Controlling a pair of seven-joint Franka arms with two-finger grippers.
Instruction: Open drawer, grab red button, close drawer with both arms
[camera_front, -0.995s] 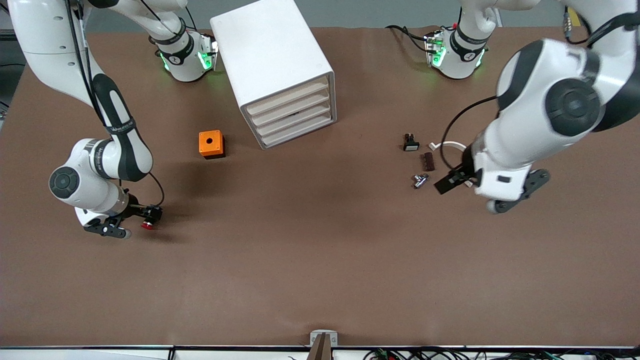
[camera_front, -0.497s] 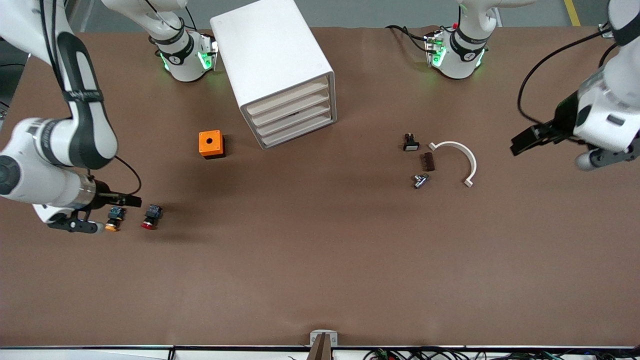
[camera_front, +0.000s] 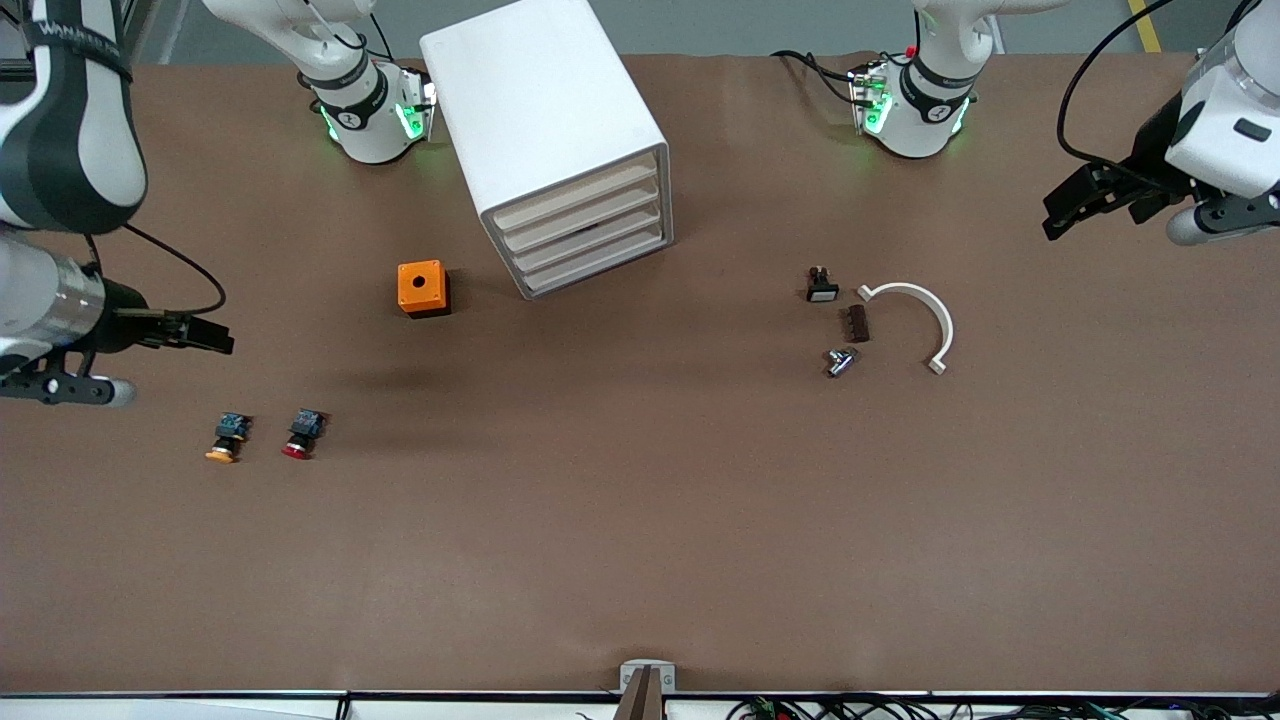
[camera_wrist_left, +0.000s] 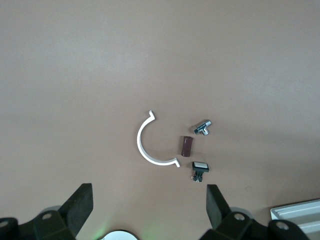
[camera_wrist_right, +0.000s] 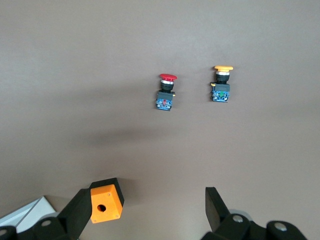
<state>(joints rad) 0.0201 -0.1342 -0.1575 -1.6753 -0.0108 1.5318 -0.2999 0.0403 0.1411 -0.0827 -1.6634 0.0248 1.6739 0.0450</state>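
Note:
The red-capped button (camera_front: 300, 434) lies on its side on the brown table toward the right arm's end, beside a like button with an orange-yellow cap (camera_front: 226, 438). Both show in the right wrist view, the red button (camera_wrist_right: 166, 92) and the orange-yellow one (camera_wrist_right: 221, 84). My right gripper (camera_front: 205, 337) is open and empty, raised over the table at that end. My left gripper (camera_front: 1070, 210) is open and empty, raised over the left arm's end. The white drawer cabinet (camera_front: 560, 140) stands at the back with all drawers shut.
An orange box with a hole (camera_front: 422, 288) sits beside the cabinet, seen also in the right wrist view (camera_wrist_right: 106, 201). A white curved piece (camera_front: 941, 311), a brown block (camera_front: 857, 323), a metal fitting (camera_front: 840, 361) and a small black switch (camera_front: 821, 285) lie toward the left arm's end.
My right gripper rose away from the red button, which lies on the table. My left gripper drew back from the small parts toward its end and rose.

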